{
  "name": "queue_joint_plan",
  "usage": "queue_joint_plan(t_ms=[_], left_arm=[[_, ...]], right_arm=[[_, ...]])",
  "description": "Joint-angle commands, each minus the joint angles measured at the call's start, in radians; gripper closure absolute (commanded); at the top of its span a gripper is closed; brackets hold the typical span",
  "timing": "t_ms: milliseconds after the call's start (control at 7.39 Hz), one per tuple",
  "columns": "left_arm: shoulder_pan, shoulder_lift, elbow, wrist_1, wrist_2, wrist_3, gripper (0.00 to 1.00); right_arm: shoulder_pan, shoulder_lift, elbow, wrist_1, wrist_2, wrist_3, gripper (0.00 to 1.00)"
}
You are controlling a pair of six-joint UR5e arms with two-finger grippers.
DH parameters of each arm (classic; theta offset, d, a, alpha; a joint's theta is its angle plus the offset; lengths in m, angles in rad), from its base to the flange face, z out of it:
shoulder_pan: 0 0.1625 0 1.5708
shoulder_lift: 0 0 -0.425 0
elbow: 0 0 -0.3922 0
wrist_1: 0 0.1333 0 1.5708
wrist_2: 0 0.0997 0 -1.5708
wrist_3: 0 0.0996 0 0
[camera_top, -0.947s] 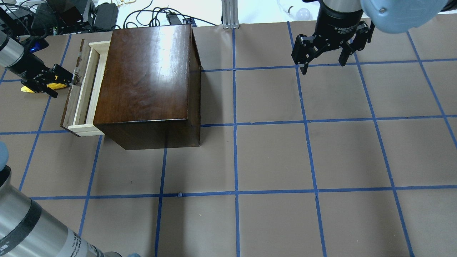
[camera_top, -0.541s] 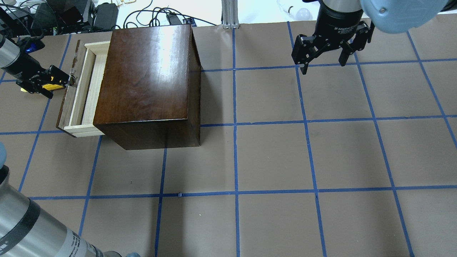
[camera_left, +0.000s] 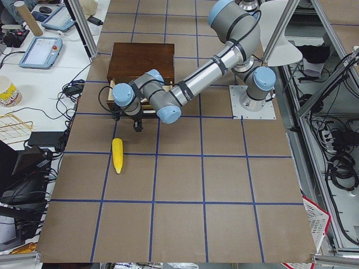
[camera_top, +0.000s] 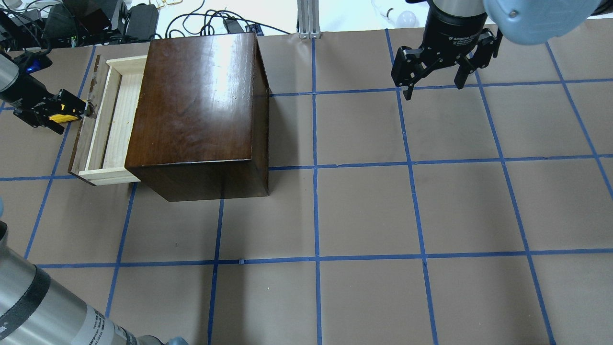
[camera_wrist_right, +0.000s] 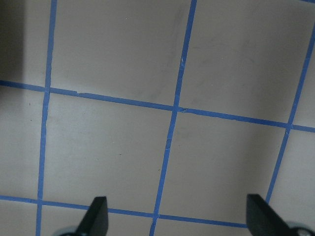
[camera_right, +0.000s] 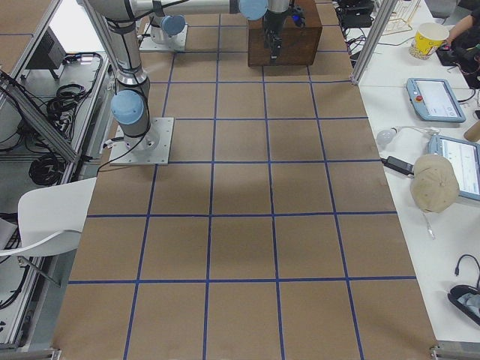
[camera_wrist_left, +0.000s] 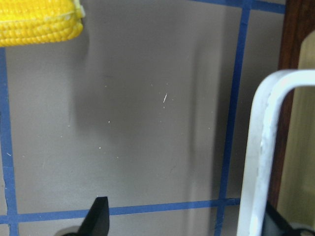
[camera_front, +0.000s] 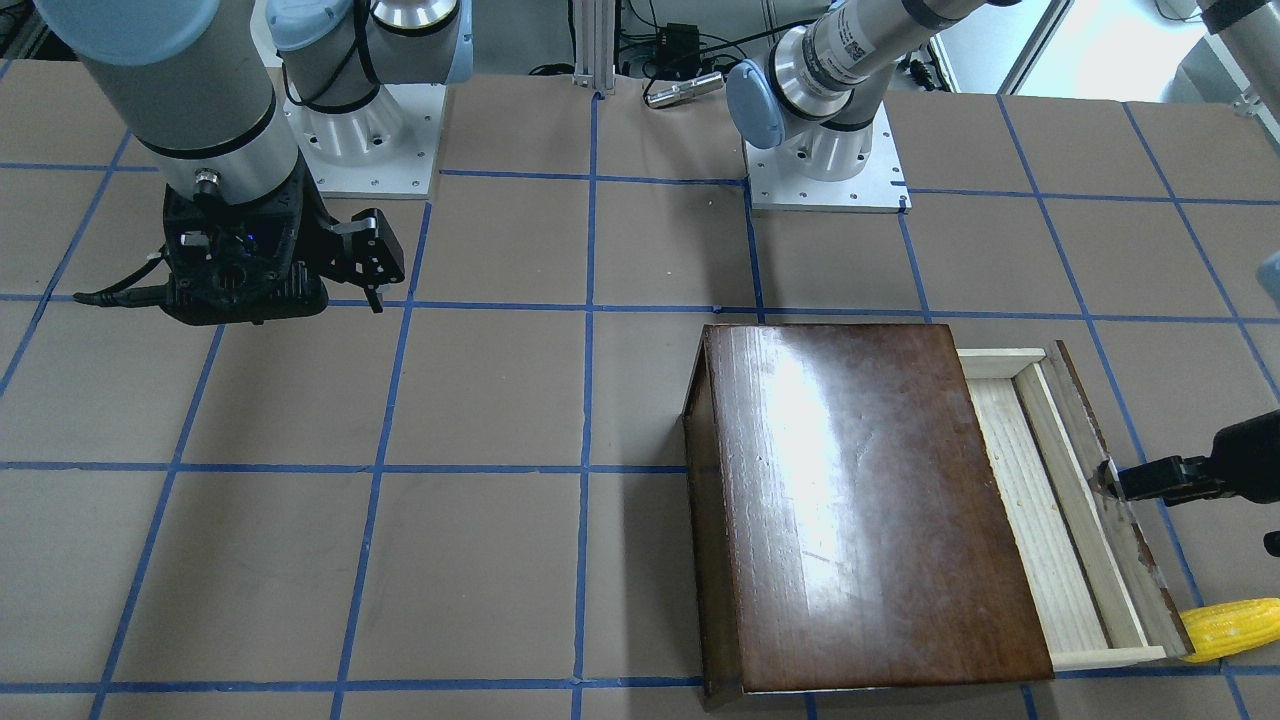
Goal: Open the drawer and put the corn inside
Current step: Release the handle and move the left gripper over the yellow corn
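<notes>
The drawer (camera_top: 84,128) stands partly pulled out of the glossy dark-brown box (camera_top: 196,100), and its pale wood floor (camera_front: 1030,520) is bare. My left gripper (camera_top: 75,119) is at the drawer's dark front panel. It is open, with one finger hooked behind the white handle (camera_wrist_left: 257,147). The corn (camera_front: 1228,628) lies on the table just beyond the drawer front, near its corner. It also shows in the left wrist view as corn (camera_wrist_left: 39,22) at the top left. My right gripper (camera_top: 433,88) hangs open and holds nothing, far to the right over the table.
Cables and power bricks (camera_top: 96,19) lie past the table's far edge behind the box. The arm bases (camera_front: 825,160) are bolted to the table. Brown paper with a blue tape grid (camera_top: 316,167) covers the table.
My left gripper has moved left, drawing the drawer further out of the box. More of the drawer floor shows. The right arm has not moved.
</notes>
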Motion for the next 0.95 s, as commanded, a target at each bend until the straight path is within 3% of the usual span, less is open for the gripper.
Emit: queue_joint_plan(t_ms=[0, 541, 812], left_arm=[[0.0, 0.012, 0.0, -0.002, 0.001, 0.002, 0.0], [-0.003, 0.069, 0.006, -0.019, 0.002, 0.006, 0.0], [0.002, 0.04, 0.117, -0.019, 0.086, 0.181, 0.0]], right_arm=[[0.0, 0.0, 0.0, 0.0, 0.0, 0.0, 0.0], [0.0, 0.0, 0.0, 0.0, 0.0, 0.0, 0.0], [0.0, 0.0, 0.0, 0.0, 0.0, 0.002, 0.0]])
